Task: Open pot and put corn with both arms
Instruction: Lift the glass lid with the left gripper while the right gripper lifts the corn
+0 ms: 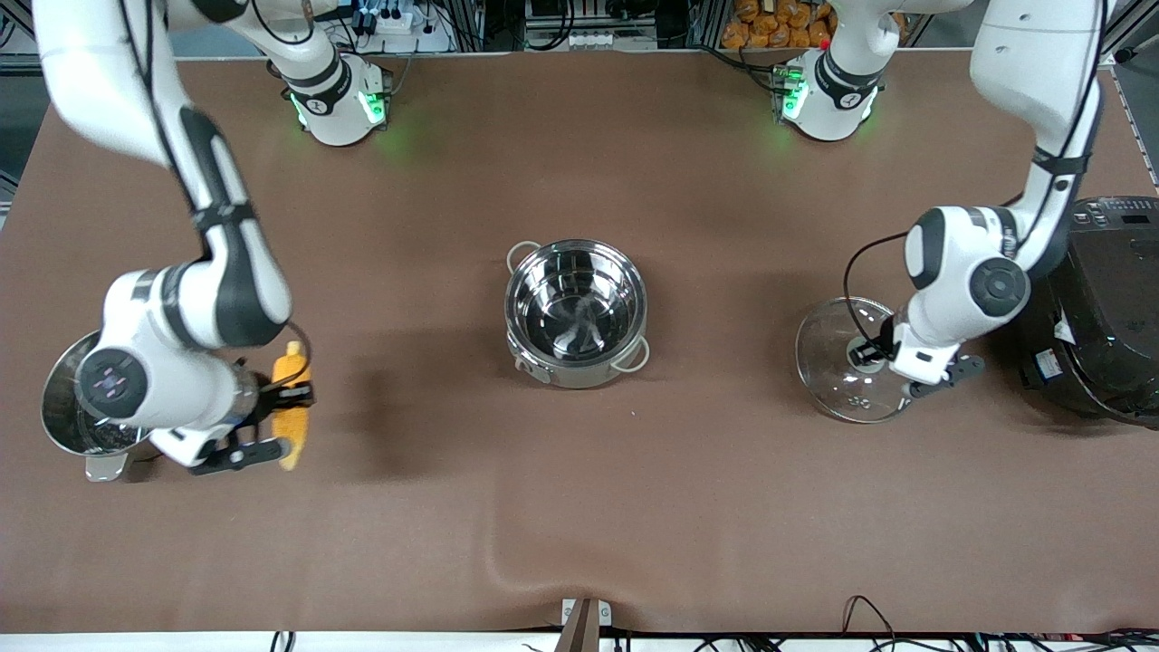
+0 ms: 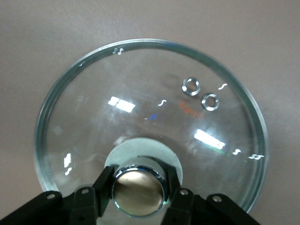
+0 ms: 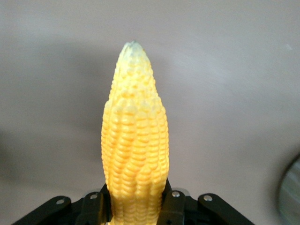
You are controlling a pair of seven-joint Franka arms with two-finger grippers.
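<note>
The pot (image 1: 576, 311) is sitting open at approx. the tabletop (image 1: 579, 507) centre, nothing visible inside but reflections, pale loop handles pointing to about 10 and 4 o'clock in the front view.

The right end effector (image 1: 256, 426) is gripping the corn (image 1: 292, 405) w/ both fingers (image 3: 172, 206) pressing its sides near the thick end, tapered tip sticking out clear of them. It's hanging over the tabletop at the right arm's end, at roughly 8 o'clock from the pot and well apart from it, beside a second steel pot (image 1: 68, 412) that the arm is mostly covering.

The left end effector (image 1: 892, 367) is closed on the lid's shiny metal knob (image 2: 138, 188), fingers (image 2: 104, 180) on either side. The glass lid (image 1: 847, 359) is at approx. 3 o'clock from the pot, well apart, next to the black cooker (image 1: 1100, 308) at the left arm's end. Whether the lid is resting on the tabletop or is slightly lifted is hard to tell, though it's looking prob. very low.
</note>
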